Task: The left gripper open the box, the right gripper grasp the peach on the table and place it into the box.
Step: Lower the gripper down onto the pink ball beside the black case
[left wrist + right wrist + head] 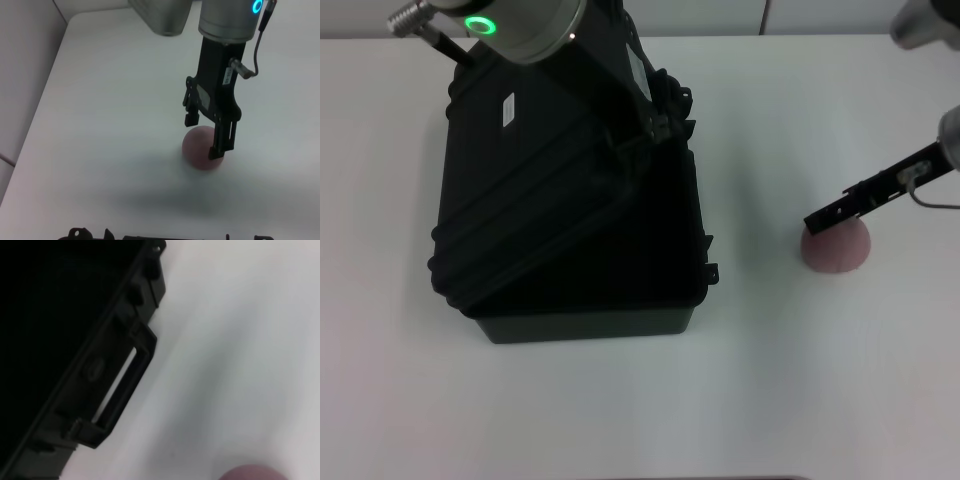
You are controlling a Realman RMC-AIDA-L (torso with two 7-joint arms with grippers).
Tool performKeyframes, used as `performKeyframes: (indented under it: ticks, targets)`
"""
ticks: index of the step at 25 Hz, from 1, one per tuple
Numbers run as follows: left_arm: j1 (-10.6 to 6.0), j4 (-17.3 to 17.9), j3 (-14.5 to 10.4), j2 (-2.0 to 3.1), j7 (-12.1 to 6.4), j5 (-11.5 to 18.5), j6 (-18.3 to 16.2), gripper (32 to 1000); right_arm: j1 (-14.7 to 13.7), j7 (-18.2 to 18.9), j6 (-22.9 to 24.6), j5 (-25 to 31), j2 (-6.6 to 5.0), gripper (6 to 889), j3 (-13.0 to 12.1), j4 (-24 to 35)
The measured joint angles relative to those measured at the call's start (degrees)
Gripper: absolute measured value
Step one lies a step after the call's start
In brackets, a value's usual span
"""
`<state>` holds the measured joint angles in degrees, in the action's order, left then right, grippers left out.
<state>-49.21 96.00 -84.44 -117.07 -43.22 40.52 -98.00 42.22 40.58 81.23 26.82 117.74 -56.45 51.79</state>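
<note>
My right end effector [209,135] is still above the peach [200,148], fingers spread; it looks soft and bruisable, so I would pinch gently across its middle.

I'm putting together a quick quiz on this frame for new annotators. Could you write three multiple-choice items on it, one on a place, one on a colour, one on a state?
1. Where does the right end effector stand?
A. Inside the box
B. Over the peach, fingers spread
C. On the lid

2. What colour is the peach?
A. Dusty pink
B. Green
C. Yellow

3. What state is the lid of the box in?
A. Shut and latched
B. Taken off, lying on the table
C. Raised at a tilt, with the left end effector at its far edge

Answers: 1 B, the left wrist view shows its fingers still above the fruit. 2 A, both head and left wrist views show pink. 3 C, the head view shows the lid slanting above the base.
</note>
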Motion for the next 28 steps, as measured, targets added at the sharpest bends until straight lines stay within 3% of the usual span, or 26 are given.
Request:
performKeyframes:
  ticks: [10,17,28]
  targets:
    - [0.03,-0.42,0.07,-0.07,-0.58,0.09,0.34,85,2.05,1.15,-6.81,-3.53,-0.24,845,-0.22,-7.19]
    - [0.00,-0.68,0.07,-0.17,-0.89,0.10,0.53,85,2.79,1.08,-8.38,-5.09,-0.17,845,-0.24,-8.73]
    - [-1.05,-2.16,0.03,-0.22,-1.34,0.72,0.72,86,5.00,2.01,-13.24,-5.80,-0.16,844,-0.44,-15.88]
